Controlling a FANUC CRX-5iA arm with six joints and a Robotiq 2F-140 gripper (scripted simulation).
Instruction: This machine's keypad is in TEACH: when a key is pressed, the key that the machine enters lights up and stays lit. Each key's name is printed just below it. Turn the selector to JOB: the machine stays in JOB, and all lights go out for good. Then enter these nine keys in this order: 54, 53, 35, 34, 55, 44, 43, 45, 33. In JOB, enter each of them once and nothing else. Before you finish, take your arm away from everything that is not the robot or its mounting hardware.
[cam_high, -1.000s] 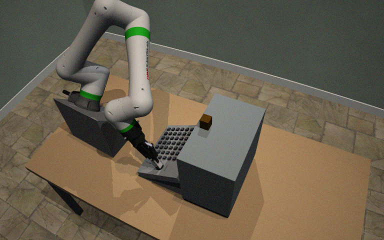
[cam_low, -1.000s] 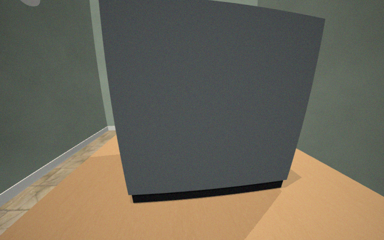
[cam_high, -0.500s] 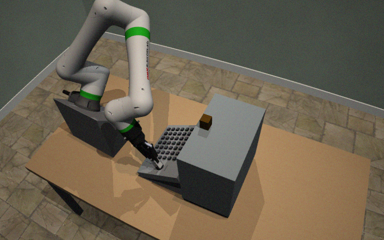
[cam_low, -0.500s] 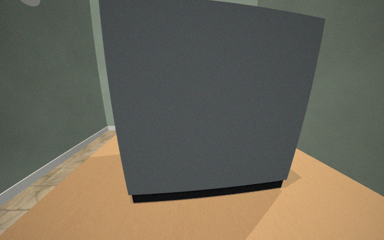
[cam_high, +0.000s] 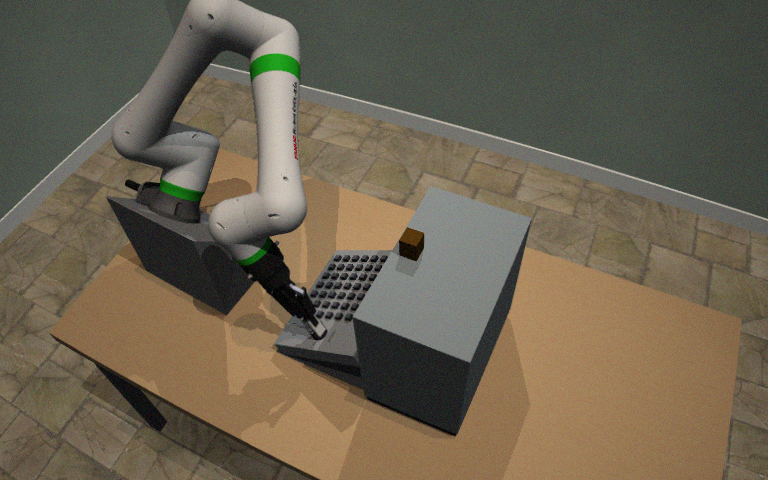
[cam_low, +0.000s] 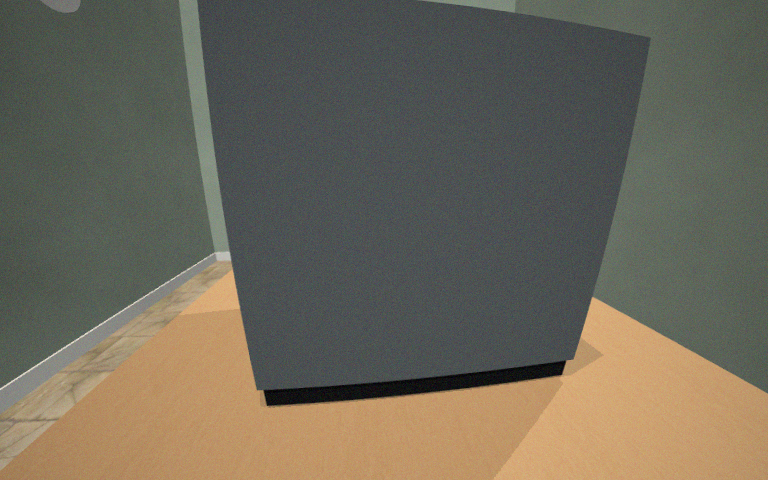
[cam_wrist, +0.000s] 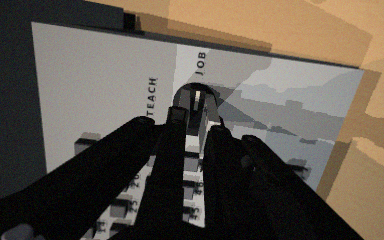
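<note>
Selector knob (cam_wrist: 198, 100): one, at the near end of the sloped keypad panel (cam_high: 350, 283), between two printed labels, TEACH (cam_wrist: 151, 96) and JOB (cam_wrist: 201, 62); its pointer aims at JOB. One arm (cam_high: 274, 141) on one grey pedestal (cam_high: 164, 249) reaches down to it. One end effector (cam_wrist: 194, 120) is clenched on the selector knob. No key is lit. One dark cube indicator (cam_high: 411, 243) sits on one grey machine housing (cam_high: 453, 294) on the tabletop (cam_high: 623, 367).
</note>
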